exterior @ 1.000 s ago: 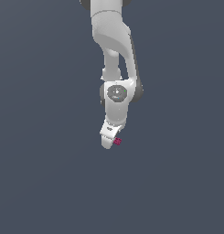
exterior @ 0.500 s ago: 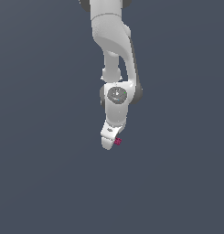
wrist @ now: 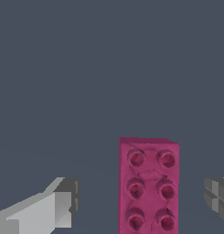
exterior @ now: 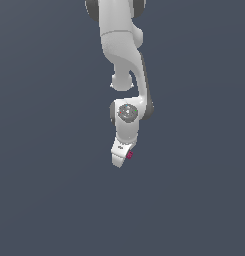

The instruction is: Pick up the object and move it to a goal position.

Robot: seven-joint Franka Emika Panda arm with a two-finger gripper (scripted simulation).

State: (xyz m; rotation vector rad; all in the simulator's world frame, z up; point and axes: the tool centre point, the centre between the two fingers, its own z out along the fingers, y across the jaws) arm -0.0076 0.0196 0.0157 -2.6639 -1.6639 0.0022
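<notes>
The object (wrist: 148,185) is a small magenta-pink block with round studs on its top, lying flat on the grey floor. In the wrist view it sits between my two fingers (wrist: 63,205), nearer one of them, with a gap on each side. My gripper (wrist: 141,201) is open and touches nothing. In the exterior view the object (exterior: 129,155) shows as a tiny pink spot at the exterior view's right of the white gripper (exterior: 119,158), which points down at it and hides part of it.
The floor (exterior: 54,200) is plain dark grey all around. The white arm (exterior: 125,60) comes down from the top of the exterior view.
The wrist and hand have come lower toward the floor, bringing the fingers down around the block. The block has not moved.
</notes>
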